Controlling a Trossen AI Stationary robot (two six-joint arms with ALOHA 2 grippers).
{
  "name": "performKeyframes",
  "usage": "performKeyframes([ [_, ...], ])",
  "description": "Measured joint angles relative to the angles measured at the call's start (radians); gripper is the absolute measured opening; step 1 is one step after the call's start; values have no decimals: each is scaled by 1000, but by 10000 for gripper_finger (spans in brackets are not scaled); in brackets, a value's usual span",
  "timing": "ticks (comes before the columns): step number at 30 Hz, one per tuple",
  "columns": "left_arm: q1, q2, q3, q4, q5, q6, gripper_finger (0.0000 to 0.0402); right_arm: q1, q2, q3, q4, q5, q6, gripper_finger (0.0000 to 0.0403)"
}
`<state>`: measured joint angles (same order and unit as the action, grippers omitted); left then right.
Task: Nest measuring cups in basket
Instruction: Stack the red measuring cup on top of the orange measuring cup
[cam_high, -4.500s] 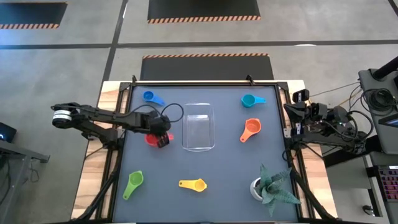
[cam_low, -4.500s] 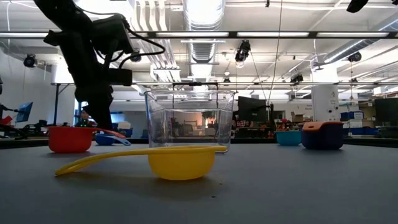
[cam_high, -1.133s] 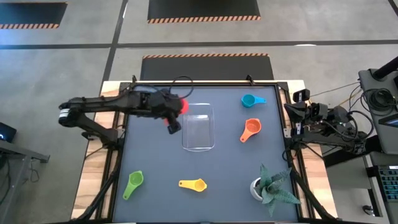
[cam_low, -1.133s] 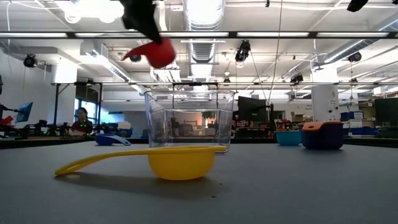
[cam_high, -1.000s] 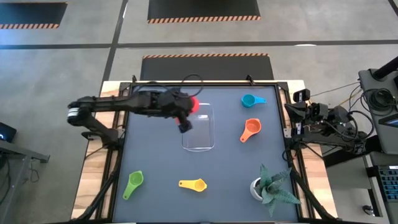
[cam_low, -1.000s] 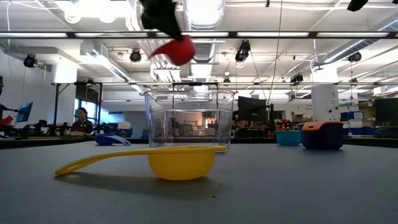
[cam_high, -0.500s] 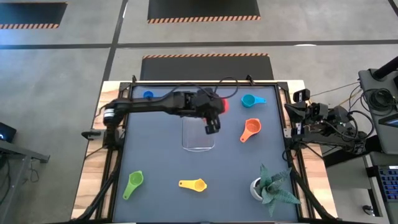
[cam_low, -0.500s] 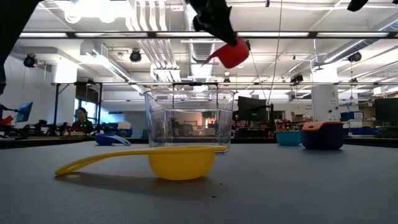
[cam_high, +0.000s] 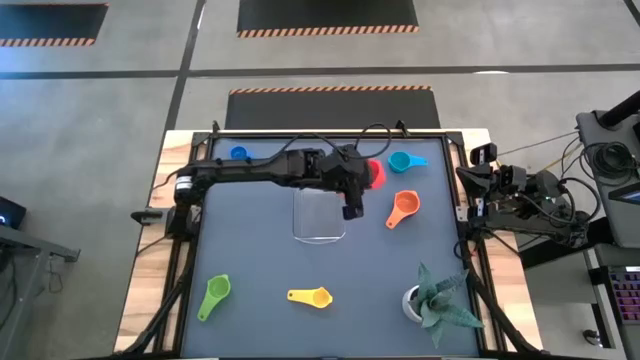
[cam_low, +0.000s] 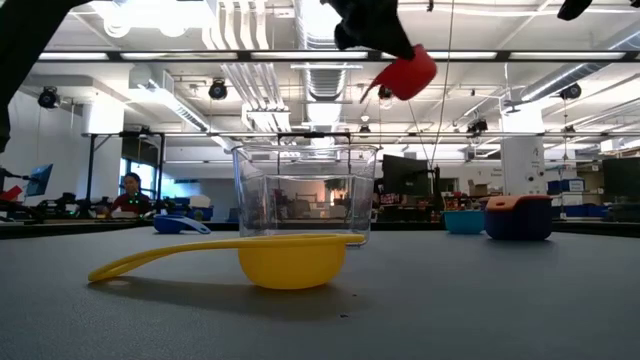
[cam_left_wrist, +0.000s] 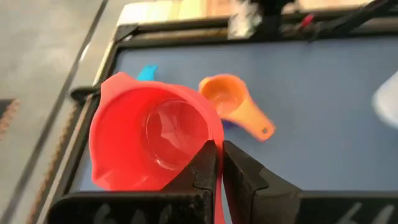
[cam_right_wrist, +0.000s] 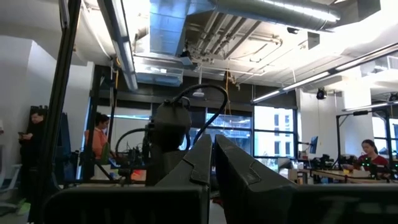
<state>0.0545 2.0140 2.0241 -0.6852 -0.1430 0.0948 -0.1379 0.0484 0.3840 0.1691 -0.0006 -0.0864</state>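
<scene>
Dark grey table (cam_high: 250, 260) under white ducts (cam_low: 240, 30) and strip lights (cam_low: 130, 56).

White potted plant (cam_high: 430, 301) on dark table (cam_high: 250, 260)

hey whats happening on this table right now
The left pincer is shut on a red cup, carrying it in the air just past the clear bin, which looks empty. Teal, orange, yellow, green and blue cups lie around it. The right pincer waits shut off the table's right side.
</scene>
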Motion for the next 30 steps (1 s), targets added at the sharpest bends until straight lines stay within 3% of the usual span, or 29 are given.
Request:
performKeyframes([
  [15,-18,120,-39,227,42,2,0,0,-2,0,8,-3,8,9],
  [30,-18,316,163,249,78,45,0,0,-2,0,8,-3,6,9],
])
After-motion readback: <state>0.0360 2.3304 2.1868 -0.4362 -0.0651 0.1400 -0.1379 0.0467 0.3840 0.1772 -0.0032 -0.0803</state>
